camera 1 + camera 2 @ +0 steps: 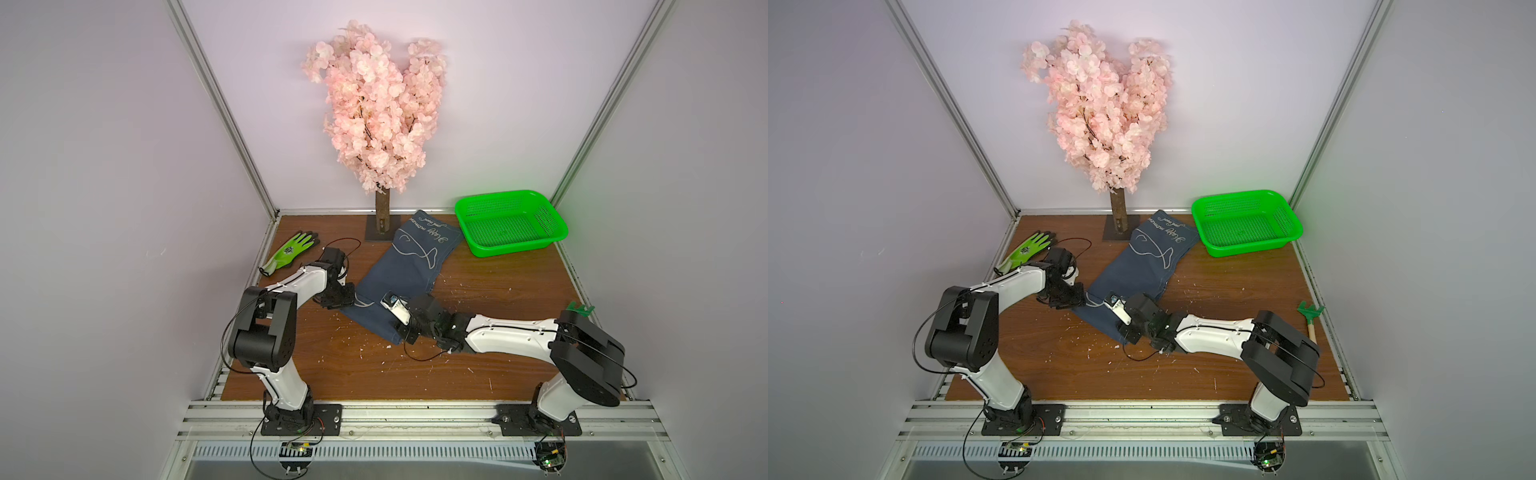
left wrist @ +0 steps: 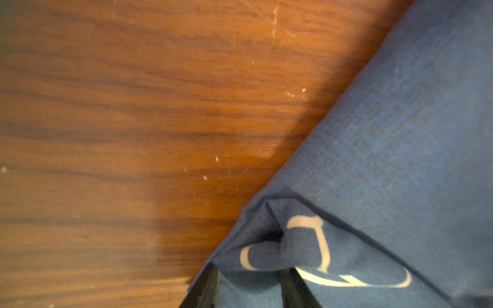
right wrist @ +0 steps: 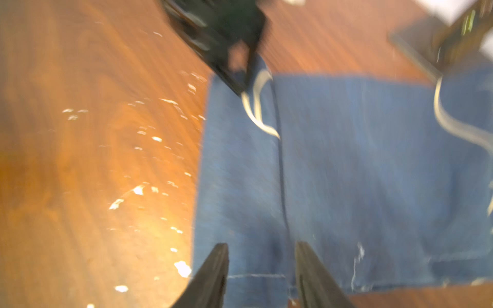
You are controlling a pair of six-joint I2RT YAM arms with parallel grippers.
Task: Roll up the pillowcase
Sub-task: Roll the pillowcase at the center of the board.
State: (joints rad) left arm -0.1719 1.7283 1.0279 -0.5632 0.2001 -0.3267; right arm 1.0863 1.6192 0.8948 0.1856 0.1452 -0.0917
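Shows pillowcase [image 1: 409,266] flat, diagonal on bench [image 1: 498,299], near end under both hands. Puts left hand [image 2: 250,277] astride bunched near corner; can't tell if clamped. Puts right hand [image 3: 261,248] over near hem, fingers apart, gripping nothing. Notes white cursive lettering [image 1: 430,234] by far end, too small to read.

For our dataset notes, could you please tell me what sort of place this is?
Probably a robotics lab test cell: bare walls framed in aluminium rails, a left arm and right arm bolted before a wooden tabletop, and staged props like an artificial blossom tree.
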